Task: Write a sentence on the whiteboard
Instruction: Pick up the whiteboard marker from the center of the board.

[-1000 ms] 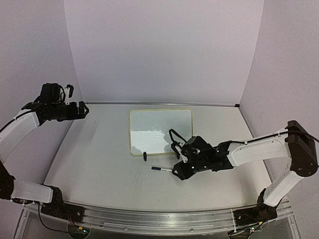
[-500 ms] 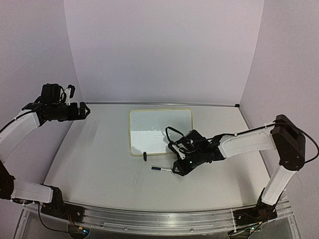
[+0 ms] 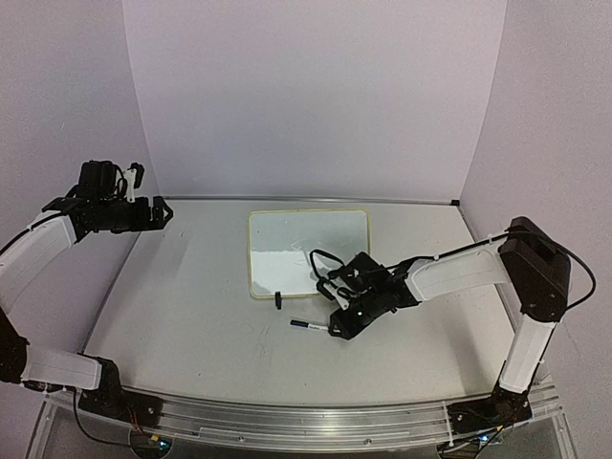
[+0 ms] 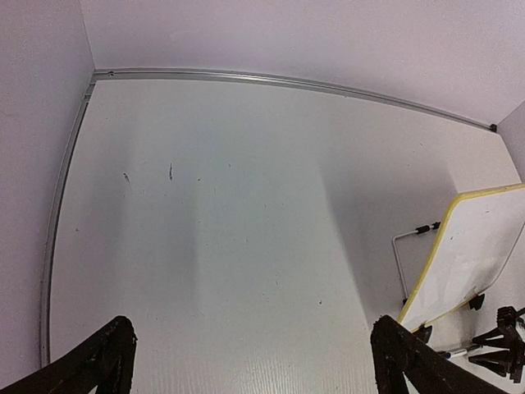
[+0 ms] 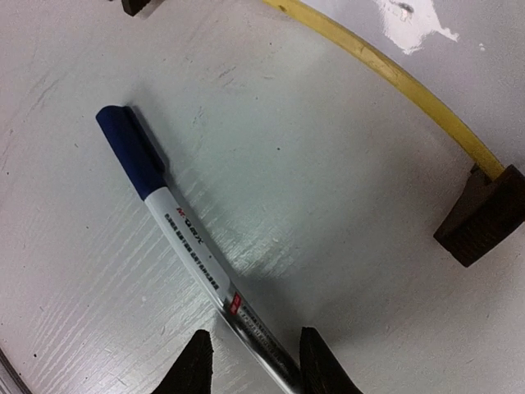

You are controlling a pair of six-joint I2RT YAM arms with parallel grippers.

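Note:
The whiteboard [image 3: 308, 251] stands tilted at the middle back of the table, with a pale-yellow rim and black clip feet. I see no blue sentence on it; its face looks blank. A marker [image 3: 311, 325] with a blue cap lies on the table just in front of the board. My right gripper [image 3: 337, 328] is low over the marker's rear end. In the right wrist view the marker [image 5: 189, 246] runs between the fingers of the right gripper [image 5: 250, 357], which stand apart with gaps beside the barrel. My left gripper [image 3: 163, 212] is open, raised at the far left.
In the right wrist view the board's yellow rim [image 5: 394, 74] and one black clip foot [image 5: 484, 217] lie just beyond the marker. In the left wrist view the left gripper [image 4: 254, 361] hangs over bare table, with the whiteboard [image 4: 480, 254] at the right edge. A purple wall backs the table.
My right arm has folded in, its elbow moving left and back, and the gripper has slid slightly left onto the marker's rear end. The marker and left arm have not moved.

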